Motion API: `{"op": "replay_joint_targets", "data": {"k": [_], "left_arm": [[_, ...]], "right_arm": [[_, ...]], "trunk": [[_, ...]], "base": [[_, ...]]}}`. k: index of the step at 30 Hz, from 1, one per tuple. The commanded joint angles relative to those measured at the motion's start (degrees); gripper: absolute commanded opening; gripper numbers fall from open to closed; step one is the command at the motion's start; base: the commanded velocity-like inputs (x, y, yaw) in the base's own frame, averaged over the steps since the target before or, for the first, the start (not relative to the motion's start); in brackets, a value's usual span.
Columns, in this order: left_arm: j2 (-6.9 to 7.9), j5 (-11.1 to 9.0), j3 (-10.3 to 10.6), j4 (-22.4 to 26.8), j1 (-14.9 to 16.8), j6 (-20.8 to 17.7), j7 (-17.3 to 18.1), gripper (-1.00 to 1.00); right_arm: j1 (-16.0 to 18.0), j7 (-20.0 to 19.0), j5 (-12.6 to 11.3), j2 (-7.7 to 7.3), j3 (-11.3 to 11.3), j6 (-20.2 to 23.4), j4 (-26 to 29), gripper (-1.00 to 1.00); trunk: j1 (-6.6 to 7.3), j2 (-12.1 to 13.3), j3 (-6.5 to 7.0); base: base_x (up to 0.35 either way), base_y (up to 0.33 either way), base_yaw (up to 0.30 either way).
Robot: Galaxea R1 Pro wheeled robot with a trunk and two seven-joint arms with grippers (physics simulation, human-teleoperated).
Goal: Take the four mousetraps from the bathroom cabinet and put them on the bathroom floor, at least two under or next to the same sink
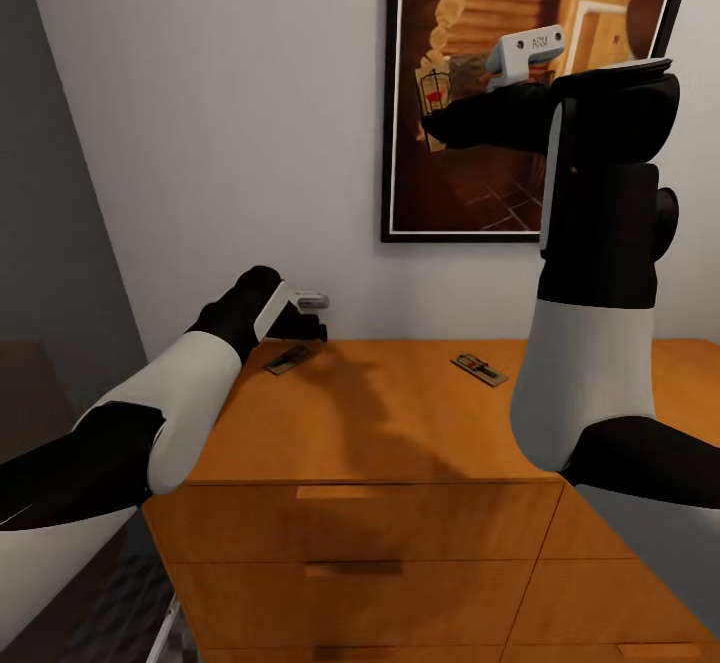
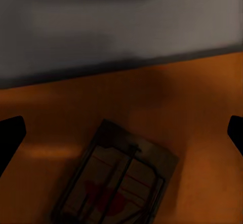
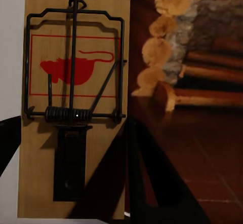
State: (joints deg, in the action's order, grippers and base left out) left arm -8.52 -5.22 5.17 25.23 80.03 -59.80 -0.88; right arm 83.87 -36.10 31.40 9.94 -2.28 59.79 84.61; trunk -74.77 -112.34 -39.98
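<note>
The right end effector point(image 1: 437, 108) was raised before the framed picture point(image 1: 480, 163), clamped on one mousetrap point(image 3: 71, 107). The left end effector point(image 1: 305, 328), fingers apart, hovered over a second mousetrap point(image 1: 291, 359) at the far left of the cabinet point(image 1: 400, 443) top. A third mousetrap point(image 1: 478, 369) lay farther right.

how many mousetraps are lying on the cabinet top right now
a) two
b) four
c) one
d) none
a) Two mousetraps lie flat on the cabinet top: one near the back left corner just below the left hand, another further right. A third mousetrap is up in the raised right hand, not on the cabinet.
</note>
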Motion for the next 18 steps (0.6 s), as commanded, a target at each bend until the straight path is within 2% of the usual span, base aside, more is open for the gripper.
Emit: {"op": "replay_joint_targets", "data": {"k": [1, 18], "left_arm": [[0.05, -0.5, 0.4, 0.1, 0.0, -0.2, -0.1, 1.0], [0.07, -0.5, 0.5, 0.2, 0.0, -0.2, -0.3, 1.0]], "right_arm": [[0.1, -0.5, 0.4, 0.06, -0.1, 0.2, 0.0, -1.0], [0.1, -0.5, 0.4, 0.06, -0.1, 0.2, 0.0, -1.0]], "trunk": [[0.01, 0.0, -0.06], [0.01, 0.0, -0.06]], "base": [[0.006, -0.004, 0.0], [-0.036, -0.001, 0.0]]}}
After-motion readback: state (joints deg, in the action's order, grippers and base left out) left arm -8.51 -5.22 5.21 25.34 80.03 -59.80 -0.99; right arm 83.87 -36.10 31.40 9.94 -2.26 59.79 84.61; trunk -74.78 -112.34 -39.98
